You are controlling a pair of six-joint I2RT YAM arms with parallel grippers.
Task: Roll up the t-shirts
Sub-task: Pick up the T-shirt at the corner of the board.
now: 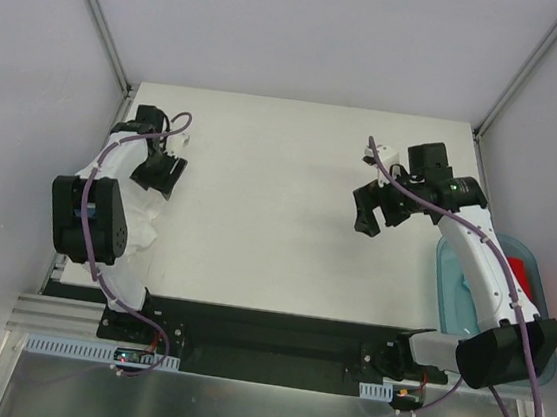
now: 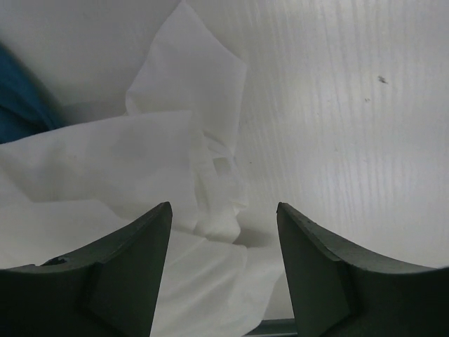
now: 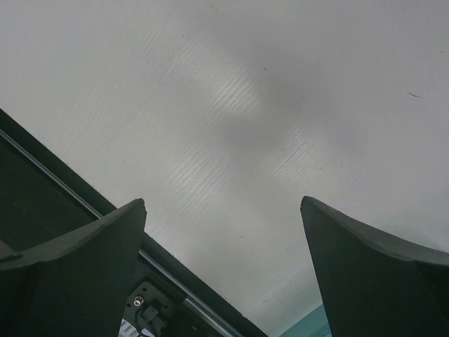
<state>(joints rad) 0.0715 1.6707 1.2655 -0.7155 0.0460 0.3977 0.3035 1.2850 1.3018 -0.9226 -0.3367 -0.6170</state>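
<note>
Tabletop (image 1: 277,218) carries white t-shirt (image 2: 105,161), partly hidden under left end effector (image 2: 223,210), spread less wide than right end effector (image 3: 224,203).

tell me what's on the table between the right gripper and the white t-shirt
Nothing. In the top view the table is bare from the right gripper across to the white t-shirt.
</note>
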